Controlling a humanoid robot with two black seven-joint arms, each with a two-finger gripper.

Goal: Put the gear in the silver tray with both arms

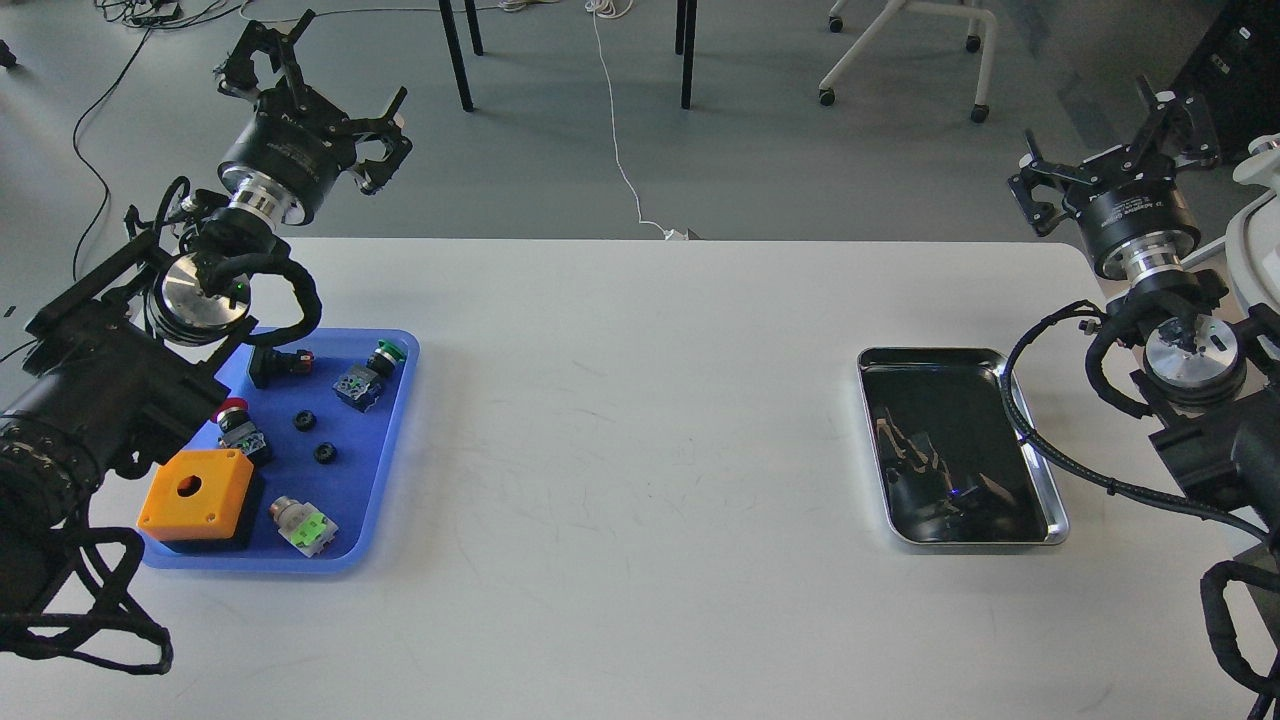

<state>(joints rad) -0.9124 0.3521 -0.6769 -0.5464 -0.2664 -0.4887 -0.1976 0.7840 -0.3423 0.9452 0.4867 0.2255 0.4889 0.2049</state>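
Head view gives you the white counter (640,430) filling most of the picture, with grey floor behind it. Your left arm (110,390) comes in from the left edge and your right arm (1190,400) from the right edge, both raised past the counter's far corners. The blue plastic tray (395,440) sits on the left side of the counter, partly under your left arm. The silver tray (1040,525) lies on the right side, well apart from the blue one, its dark bottom bare and mirroring the arm above; a black cable loop hangs across its right rim.

Your left end effector (305,90) is up over the floor beyond the far left corner, its claws spread and holding nothing. Your right end effector (1110,150) is up beyond the far right corner, also spread and empty.

Inside the blue tray you have an orange box (200,495) with a round hole at the near end, a red-capped button (235,420), a green-capped button (375,370), a green-and-white part (305,525), and two small black gears (305,420) (325,453) near the middle, apart from each other.
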